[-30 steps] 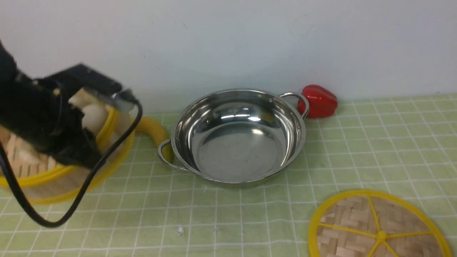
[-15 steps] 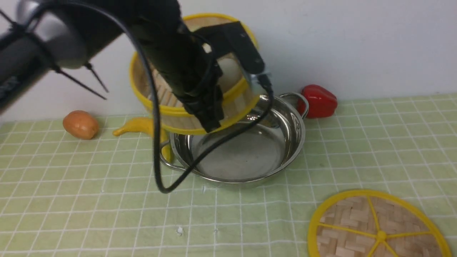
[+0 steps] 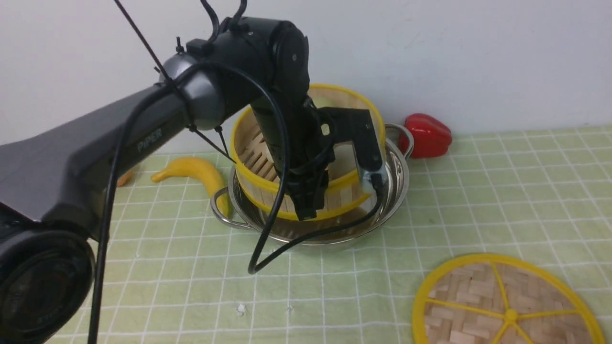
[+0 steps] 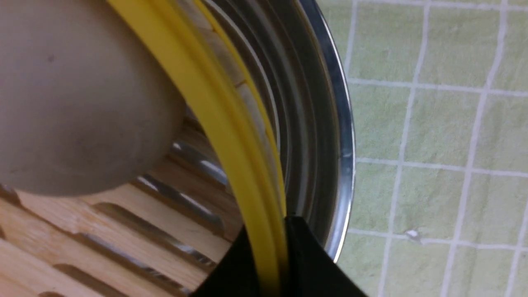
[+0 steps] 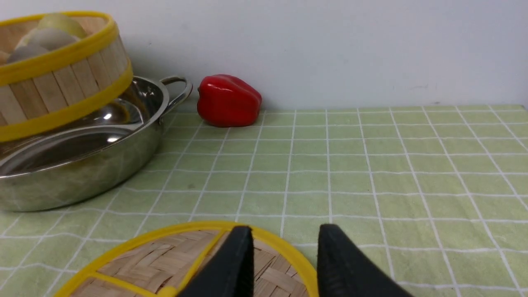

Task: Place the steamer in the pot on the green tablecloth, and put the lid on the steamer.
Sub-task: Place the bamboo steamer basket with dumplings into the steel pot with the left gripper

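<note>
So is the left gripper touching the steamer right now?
Touching. The left wrist view shows the left gripper, its black fingers clamped on either side of the yellow rim of the steamer.

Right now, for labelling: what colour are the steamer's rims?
Yellow, on the round bamboo steamer; right wrist view.

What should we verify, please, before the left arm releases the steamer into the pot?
1. Grip: left fingers clamp the steamer rim: ok.
2. Position: steamer's lower edge inside the pot rim: ok.
3. Seating: steamer level on the pot floor: not ok, tilted.
4. Next item: lid lying flat on the green tablecloth: ok.
5. Other arm: right fingers open above the lid: ok.
6. Clearance: red pepper outside the pot: ok.
</note>
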